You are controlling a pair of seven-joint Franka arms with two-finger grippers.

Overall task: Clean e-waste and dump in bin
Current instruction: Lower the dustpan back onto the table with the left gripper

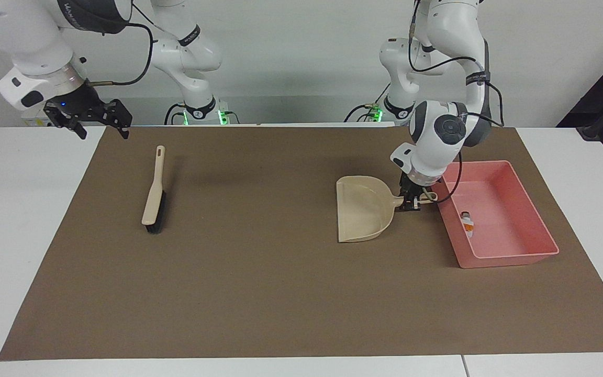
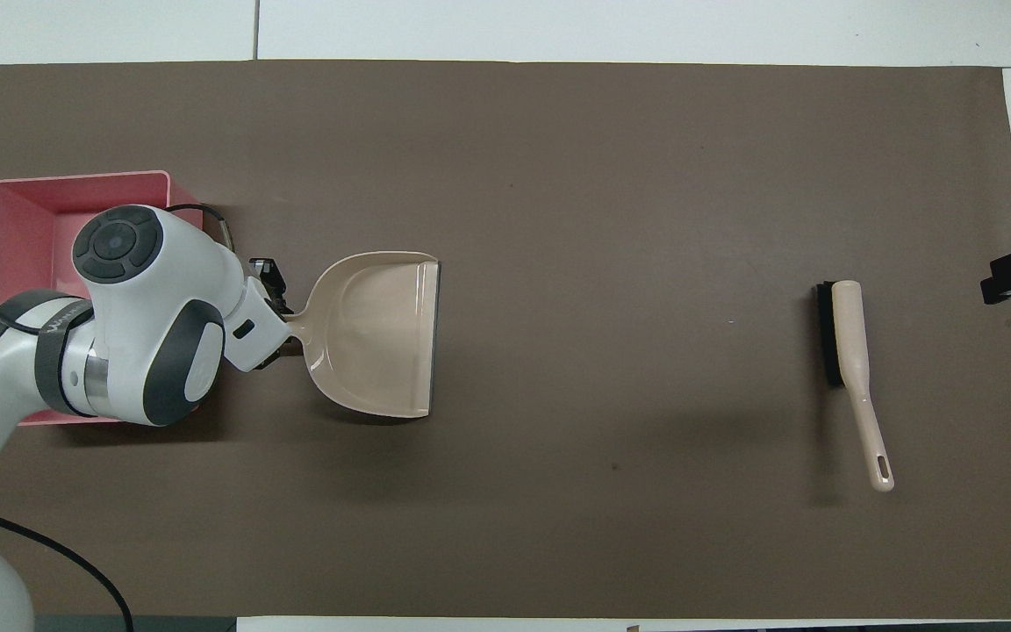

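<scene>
A: What lies nearest the robots?
B: The right gripper (image 1: 100,121) hangs idle, fingers spread, above the table edge at the right arm's end. Just farther out, the brush (image 1: 154,192) rests on the brown mat (image 1: 259,293).

A: And the left arm?
B: The left gripper (image 1: 412,200) is clamped on the dustpan's handle; the dustpan (image 1: 360,208) sits beside the pink bin (image 1: 508,256), apparently flat on the mat, mouth turned away from the bin.

A: Where is the e-waste?
B: A white, orange-banded piece (image 1: 467,222) lies inside the bin. The dark piece cannot be made out.
</scene>
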